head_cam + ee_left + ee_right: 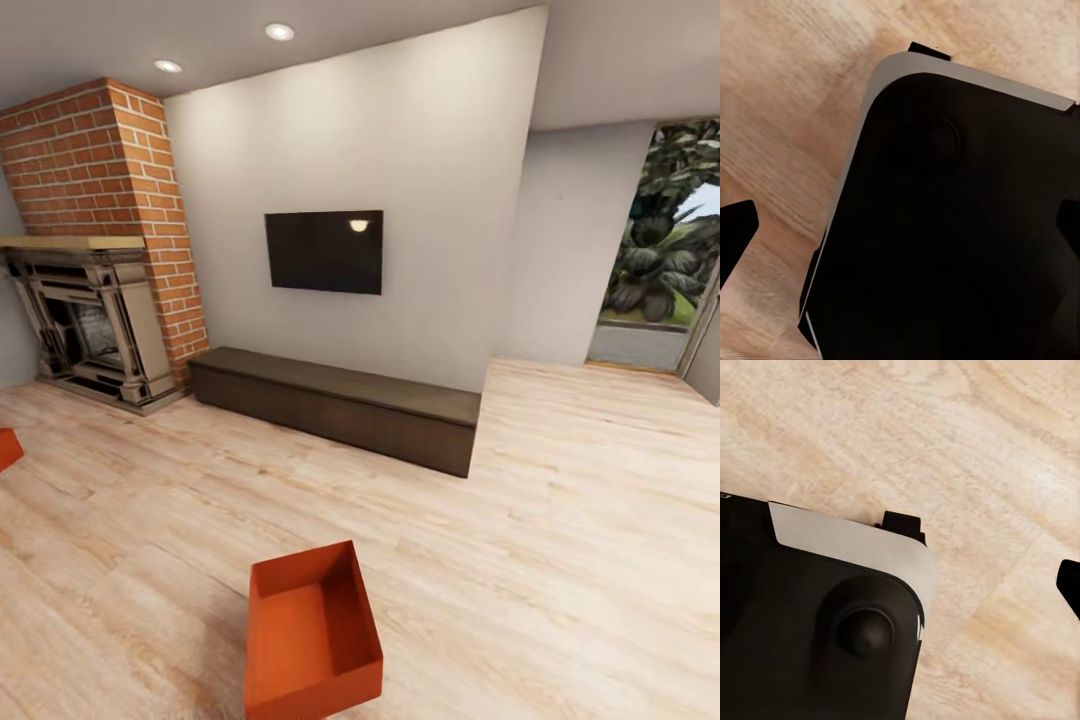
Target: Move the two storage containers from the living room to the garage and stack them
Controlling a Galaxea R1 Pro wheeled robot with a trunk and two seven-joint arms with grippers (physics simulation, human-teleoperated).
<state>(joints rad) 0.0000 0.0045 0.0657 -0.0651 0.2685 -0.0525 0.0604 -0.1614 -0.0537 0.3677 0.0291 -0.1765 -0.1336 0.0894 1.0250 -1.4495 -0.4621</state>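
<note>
Containers [311,632] [8,447] are sitting apart on the living-room plank floor [560,560], presumably awaiting pickup; wrist cameras are facing the robot's base [952,225], finger spacing indeterminable.

bright, even | ceiling spots [279,31] | TV [324,251] glare | soft render

Both wrist cameras look straight down past the robot's own base [945,225], a black body with rounded corners and a pale grey rim.

By the left wrist, one dark finger tip [735,229] of the left pincer pokes in at the frame edge, and another dark tip sits at the opposite edge. They stand well apart.

By the right wrist, one dark finger tip [1070,585] of the right pincer shows; its spread cannot be judged.
</note>
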